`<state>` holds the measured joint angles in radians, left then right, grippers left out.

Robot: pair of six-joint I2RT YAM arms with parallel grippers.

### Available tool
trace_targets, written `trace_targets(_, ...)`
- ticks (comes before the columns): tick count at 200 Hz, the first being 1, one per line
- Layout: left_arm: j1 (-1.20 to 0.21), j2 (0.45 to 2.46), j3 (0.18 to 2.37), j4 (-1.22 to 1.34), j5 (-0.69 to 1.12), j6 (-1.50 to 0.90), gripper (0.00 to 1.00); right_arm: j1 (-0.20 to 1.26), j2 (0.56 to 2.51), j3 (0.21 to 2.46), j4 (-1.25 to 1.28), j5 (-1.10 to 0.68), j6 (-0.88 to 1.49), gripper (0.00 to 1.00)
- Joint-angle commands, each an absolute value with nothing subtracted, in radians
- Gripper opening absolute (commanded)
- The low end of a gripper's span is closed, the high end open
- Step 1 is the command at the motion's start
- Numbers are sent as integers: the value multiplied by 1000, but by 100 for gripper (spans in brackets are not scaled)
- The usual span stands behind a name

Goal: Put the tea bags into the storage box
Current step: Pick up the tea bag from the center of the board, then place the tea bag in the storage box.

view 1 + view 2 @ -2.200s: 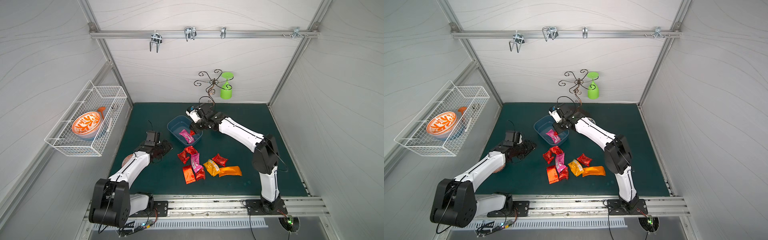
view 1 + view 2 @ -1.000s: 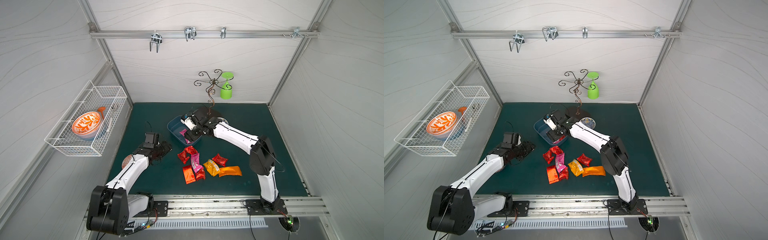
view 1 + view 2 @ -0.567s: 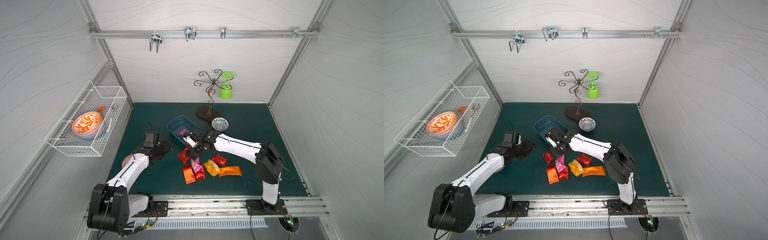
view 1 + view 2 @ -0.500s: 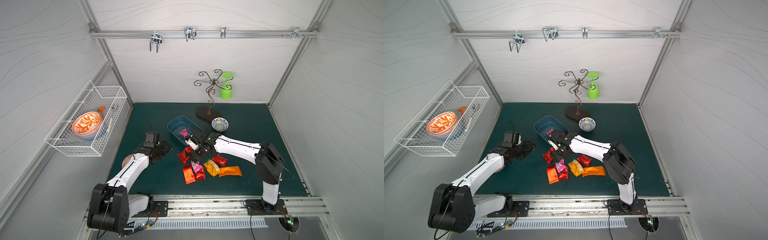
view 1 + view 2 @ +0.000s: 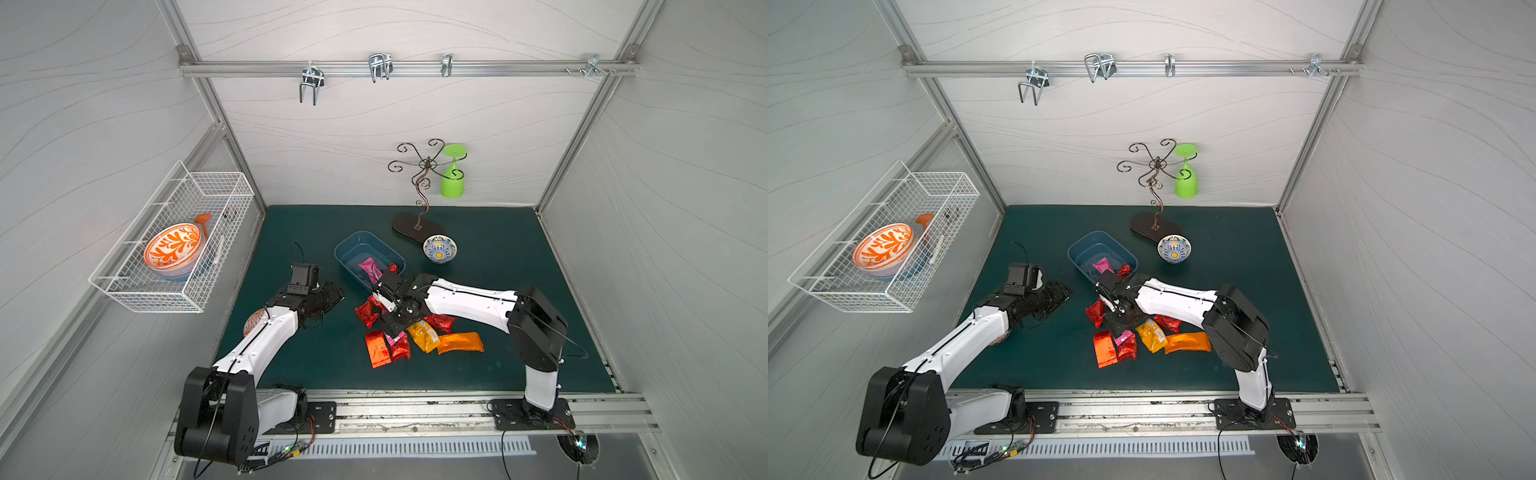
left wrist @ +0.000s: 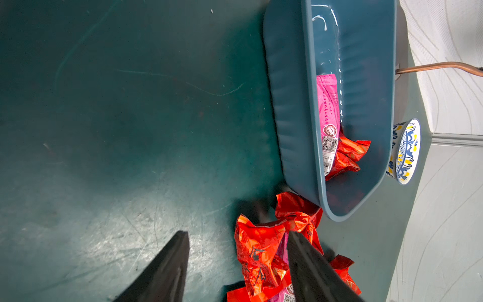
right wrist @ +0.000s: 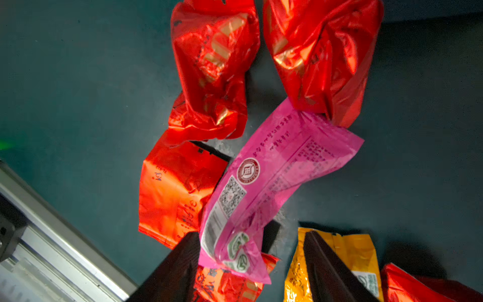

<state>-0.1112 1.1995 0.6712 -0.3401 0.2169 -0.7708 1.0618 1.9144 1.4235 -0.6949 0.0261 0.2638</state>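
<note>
Lurker: progress-wise, how far had it got?

Regular: barely started imo. Up front on the surface (image 5: 324, 365), roughly eight tea bags (image 5: 378, 349) were lying in a loose heap: crinkly red ones, a yellow sachet (image 5: 424, 336), an orange one (image 5: 461, 343). Further back, the storage box (image 5: 353, 251) had only two that I could see, a pink one (image 5: 368, 266) and a red one (image 6: 347, 154) touching it. So most of the job was left.

Lurker: and the fingers, holding anything?

Regular: nope. The right fingers (image 7: 326, 266) were down in the heap, spread either side of one end of a loose pink sachet (image 7: 274, 170), one finger right next to it, the other over the yellow sachet. Not pinched on it though; looked to me like the grab was about to happen. Behind those, the left fingers (image 6: 167, 266) were gaping wide and empty, low over bare surface just beside the red ones near the box corner. Touching them? Couldn't tell.
</note>
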Motion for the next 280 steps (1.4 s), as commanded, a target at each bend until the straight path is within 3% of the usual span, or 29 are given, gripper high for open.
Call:
trace_targets(1,-106,1205,709,-329,208,-762,64,1068,1943,1435,-697,38,279,62)
trace_targets(69,-106,1196,704,-333,203,-760,64,1068,1943,1428,-686,37,283,23)
trace_targets(107,-107,1195,704,-334,203,-760,64,1068,1914,1424,-693,44,278,10)
trace_targets(214,-107,1195,696,-317,210,-766,64,1041,1681,1404,-800,65,229,9)
trace_targets(280,-106,1183,700,-333,216,-766,64,981,1783,1571,-704,69,90,9)
